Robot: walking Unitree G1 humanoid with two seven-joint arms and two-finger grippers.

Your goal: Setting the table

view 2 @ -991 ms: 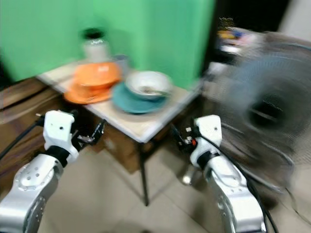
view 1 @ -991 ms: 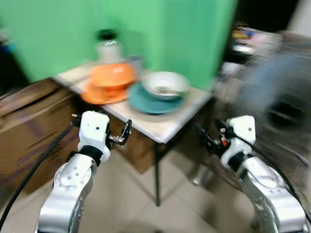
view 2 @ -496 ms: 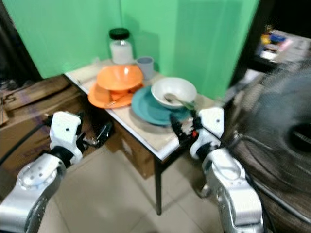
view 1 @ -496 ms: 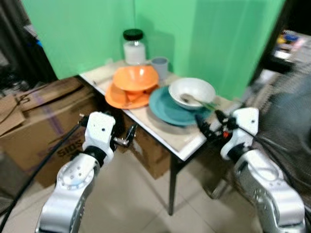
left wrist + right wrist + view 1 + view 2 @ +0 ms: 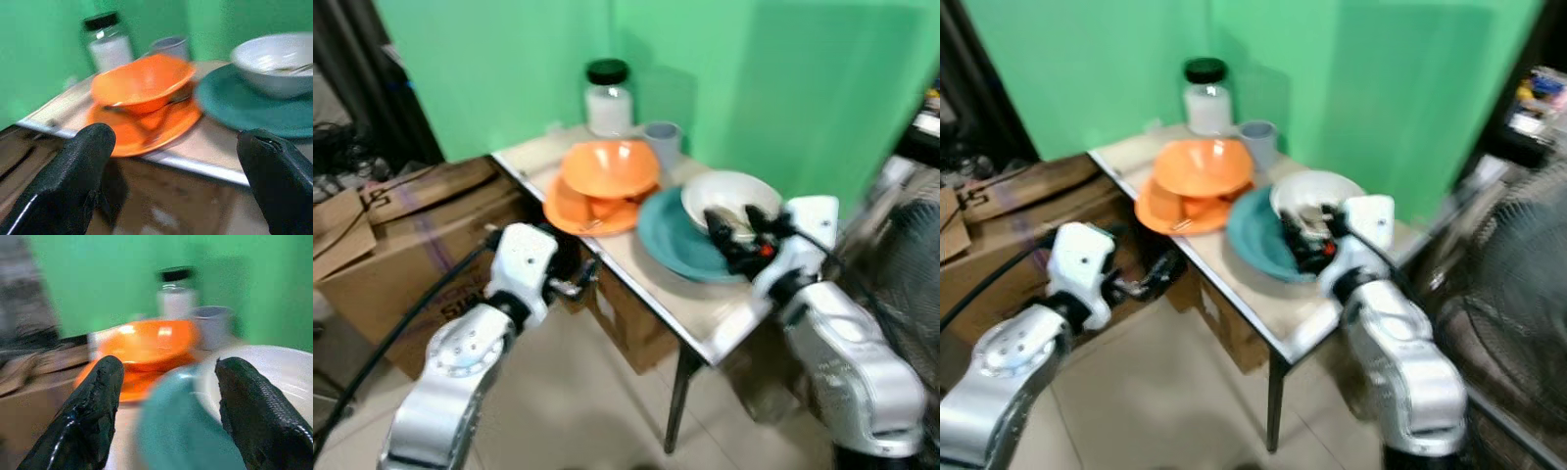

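A small table (image 5: 710,315) stands against a green wall. On it, an orange bowl (image 5: 609,166) rests on an orange plate (image 5: 590,210), and a white bowl (image 5: 732,194) sits on a teal plate (image 5: 674,238). A black-lidded jar (image 5: 607,97) and a grey cup (image 5: 663,144) stand behind them. My right gripper (image 5: 728,231) is open, above the teal plate and the white bowl. My left gripper (image 5: 583,279) is open just off the table's near edge, facing the orange plate (image 5: 146,128). In the right wrist view the open gripper (image 5: 171,367) points at the orange bowl (image 5: 146,342).
A cardboard box (image 5: 396,245) sits on the floor left of the table, close to my left arm. A standing fan (image 5: 1518,294) is close on the right. Tiled floor (image 5: 578,392) lies in front of the table.
The camera has come closer to the table. My right gripper rose a little to above the teal plate. My left gripper stays just off the near edge.
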